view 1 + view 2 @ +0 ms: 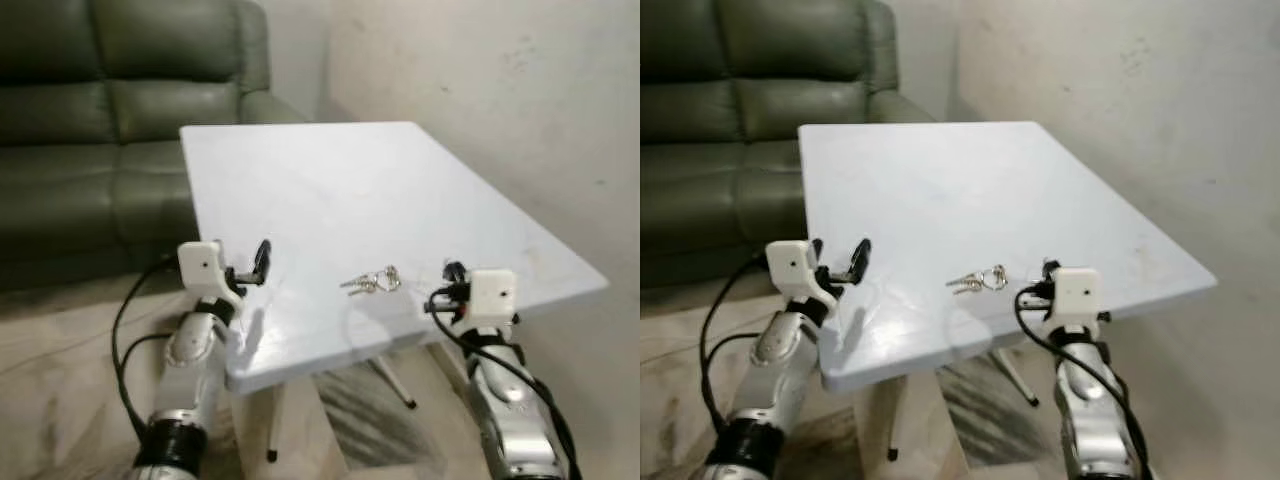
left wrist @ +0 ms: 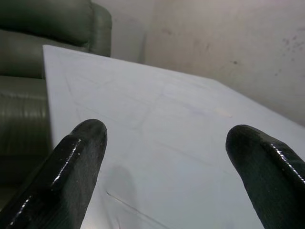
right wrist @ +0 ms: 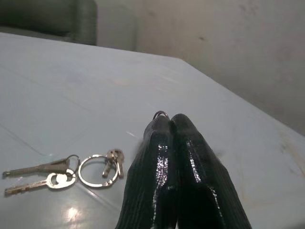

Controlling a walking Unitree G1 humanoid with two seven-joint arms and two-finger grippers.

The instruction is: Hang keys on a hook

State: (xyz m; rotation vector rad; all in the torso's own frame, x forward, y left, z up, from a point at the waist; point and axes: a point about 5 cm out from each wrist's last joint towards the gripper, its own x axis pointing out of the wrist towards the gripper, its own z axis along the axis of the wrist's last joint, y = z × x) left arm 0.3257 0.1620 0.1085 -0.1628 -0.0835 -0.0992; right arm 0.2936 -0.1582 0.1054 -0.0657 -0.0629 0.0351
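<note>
A bunch of silver keys [image 1: 372, 282] on a ring lies flat on the white table [image 1: 330, 180], near its front edge. My right gripper [image 3: 170, 119] is low over the table, just right of the keys [image 3: 71, 174], a short gap from them. Its two black fingers are pressed together with a small metal ring showing at their tips. At the table's front left corner my left gripper [image 1: 250, 268] is held just above the surface. Its fingers [image 2: 81, 143] stand wide apart and open, with only bare tabletop between them.
A dark green sofa [image 1: 90, 120] stands behind and left of the table. A pale wall [image 1: 520, 90] runs along the right side. Thin table legs [image 1: 395, 385] and a patterned floor show below the front edge. Black cables [image 1: 125, 330] hang off my left arm.
</note>
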